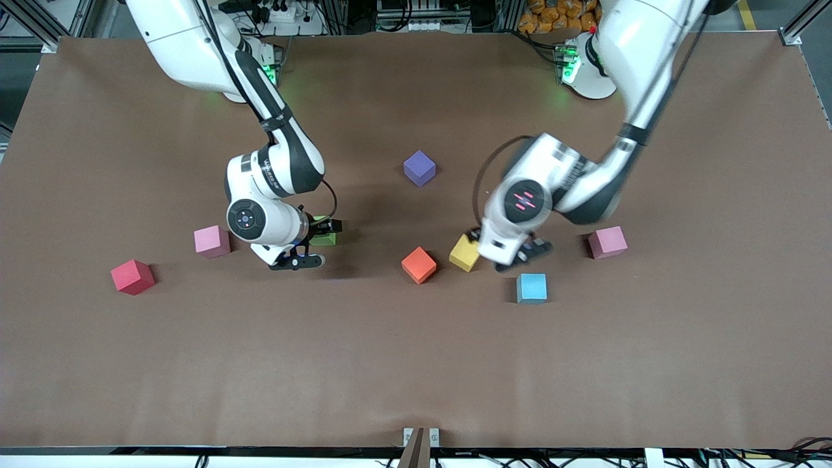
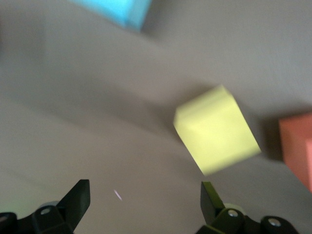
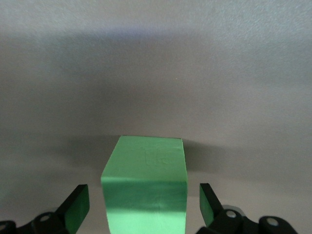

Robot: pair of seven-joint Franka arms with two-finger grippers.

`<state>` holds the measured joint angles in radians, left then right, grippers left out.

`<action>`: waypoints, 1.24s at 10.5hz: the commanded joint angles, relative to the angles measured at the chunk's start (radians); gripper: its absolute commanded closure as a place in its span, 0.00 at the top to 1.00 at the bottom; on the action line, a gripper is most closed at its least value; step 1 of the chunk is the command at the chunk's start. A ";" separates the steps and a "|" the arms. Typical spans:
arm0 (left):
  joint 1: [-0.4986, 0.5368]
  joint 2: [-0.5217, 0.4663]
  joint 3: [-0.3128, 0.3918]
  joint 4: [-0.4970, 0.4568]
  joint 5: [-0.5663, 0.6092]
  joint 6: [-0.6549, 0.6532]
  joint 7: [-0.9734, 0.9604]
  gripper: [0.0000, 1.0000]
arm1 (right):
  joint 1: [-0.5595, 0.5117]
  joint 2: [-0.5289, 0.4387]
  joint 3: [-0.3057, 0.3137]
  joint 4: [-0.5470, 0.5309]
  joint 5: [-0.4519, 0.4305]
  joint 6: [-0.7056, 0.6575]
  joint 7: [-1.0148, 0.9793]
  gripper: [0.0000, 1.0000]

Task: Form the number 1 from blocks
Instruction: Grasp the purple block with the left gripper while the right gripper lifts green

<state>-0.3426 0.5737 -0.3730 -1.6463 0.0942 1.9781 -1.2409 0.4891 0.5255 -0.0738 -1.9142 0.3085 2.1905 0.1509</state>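
Low over the table, my right gripper (image 1: 317,244) stands open around a green block (image 1: 324,240). In the right wrist view that green block (image 3: 145,195) sits on the table between the fingers of the right gripper (image 3: 144,207), with a gap on each side. My left gripper (image 1: 506,255) hangs open just beside a yellow block (image 1: 464,253). In the left wrist view nothing is between the fingers of the left gripper (image 2: 144,201), and the yellow block (image 2: 217,129) lies ahead of one fingertip.
Loose on the table are a purple block (image 1: 419,168), an orange-red block (image 1: 418,264), a blue block (image 1: 532,288), two pink blocks (image 1: 211,241) (image 1: 607,242) and a red block (image 1: 132,276). The brown mat (image 1: 416,364) is bare toward the front camera.
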 commanded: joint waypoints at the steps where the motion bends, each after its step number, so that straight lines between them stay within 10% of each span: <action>1: -0.166 0.023 0.002 -0.026 0.002 0.027 -0.336 1.00 | 0.013 0.005 -0.008 -0.022 0.015 0.015 -0.011 0.64; 3: -0.234 0.041 0.002 -0.026 0.003 0.091 -0.504 1.00 | 0.013 -0.015 -0.008 -0.037 0.015 0.009 -0.007 0.41; 13: -0.302 0.098 0.000 -0.084 -0.022 0.176 -0.526 1.00 | 0.070 -0.298 -0.009 -0.385 0.008 0.044 -0.030 0.42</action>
<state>-0.6340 0.6820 -0.3762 -1.7139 0.0885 2.1373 -1.7540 0.5091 0.2963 -0.0806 -2.2111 0.3087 2.1984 0.1223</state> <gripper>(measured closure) 0.000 0.396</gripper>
